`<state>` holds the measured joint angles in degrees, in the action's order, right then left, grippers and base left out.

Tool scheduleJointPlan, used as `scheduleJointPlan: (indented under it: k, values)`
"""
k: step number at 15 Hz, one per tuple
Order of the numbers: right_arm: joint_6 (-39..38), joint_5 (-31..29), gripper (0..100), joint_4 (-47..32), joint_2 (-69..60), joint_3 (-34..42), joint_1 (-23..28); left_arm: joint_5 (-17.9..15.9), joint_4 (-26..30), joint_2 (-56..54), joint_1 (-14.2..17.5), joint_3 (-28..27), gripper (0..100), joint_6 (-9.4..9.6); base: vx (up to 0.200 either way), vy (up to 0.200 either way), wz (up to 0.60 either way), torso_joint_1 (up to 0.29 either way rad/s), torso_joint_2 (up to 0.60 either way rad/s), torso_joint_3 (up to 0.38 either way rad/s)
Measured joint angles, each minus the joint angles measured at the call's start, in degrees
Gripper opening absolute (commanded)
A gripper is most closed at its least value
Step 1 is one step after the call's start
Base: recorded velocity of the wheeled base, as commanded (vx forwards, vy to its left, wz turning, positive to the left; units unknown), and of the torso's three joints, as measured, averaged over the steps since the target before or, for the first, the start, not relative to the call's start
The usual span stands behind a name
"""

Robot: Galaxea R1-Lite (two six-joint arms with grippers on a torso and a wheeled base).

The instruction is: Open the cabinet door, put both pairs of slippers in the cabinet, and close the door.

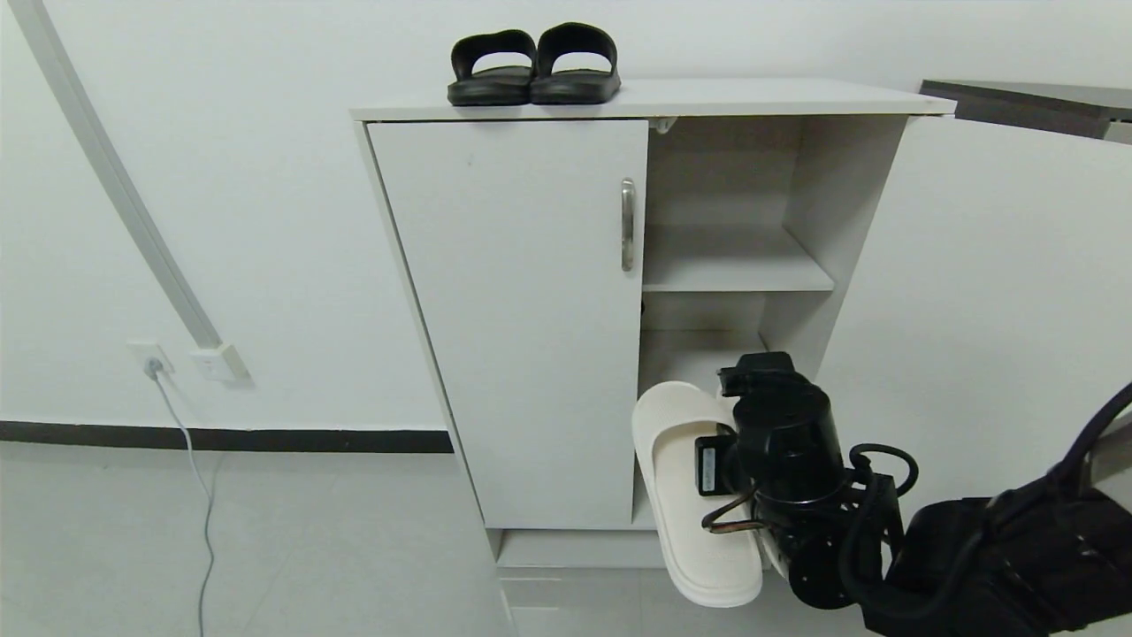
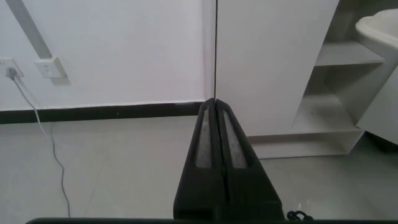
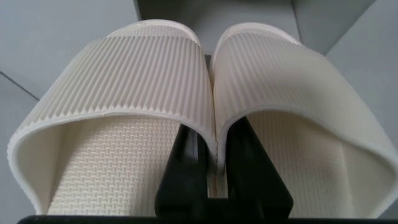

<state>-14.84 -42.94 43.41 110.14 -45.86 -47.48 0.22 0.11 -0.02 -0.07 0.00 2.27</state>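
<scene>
While the cabinet (image 1: 796, 93) stands with its right door (image 1: 990, 301) swung wide and its left door (image 1: 513, 327) shut, you have the white slippers (image 1: 694, 495) held side by side in front of the cabinet's open half, below its shelf (image 1: 734, 265). Their toes point toward the cabinet's lower compartment and their heels hang out in front of the cabinet's base; whether the toes lie past the cabinet's front edge you cannot tell. Your right gripper (image 3: 214, 158) is clamped on the pair: its two fingers (image 3: 186, 162) pinch the inner edges of both slippers together, just behind the ribbed straps. The black slippers (image 1: 533, 66) sit on top of the cabinet, above the shut door, side by side with their toes toward the wall behind the cabinet. A metal handle (image 1: 627, 224) runs upright on the shut door's edge beside the opening. Your left gripper (image 2: 215, 124) hangs in front of the cabinet, off to the shut door's side, its fingers pressed flat against each other with nothing between them. To the left of the cabinet a wall socket (image 1: 149, 358) holds a plug, and its cable (image 1: 199, 495) trails down to the floor
</scene>
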Motion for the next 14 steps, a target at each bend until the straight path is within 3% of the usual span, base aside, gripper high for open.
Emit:
scheduleJointPlan:
  k: [3, 14]
  values:
    - [-0.27, -0.01, 0, 0.11, 2.04, -0.24, 0.41, 0.00, 0.00, 0.02, 0.02, 0.00, 0, 0.07, 0.000, -0.200, 0.00, 0.001, 0.00, 0.001]
    - [-0.98, 1.11, 0, 5.88, 7.56, -0.20, 1.67, 0.10, -0.01, 0.02, -0.02, 0.00, 0, -0.79, 0.000, 0.000, 0.00, 0.000, 0.00, 0.000]
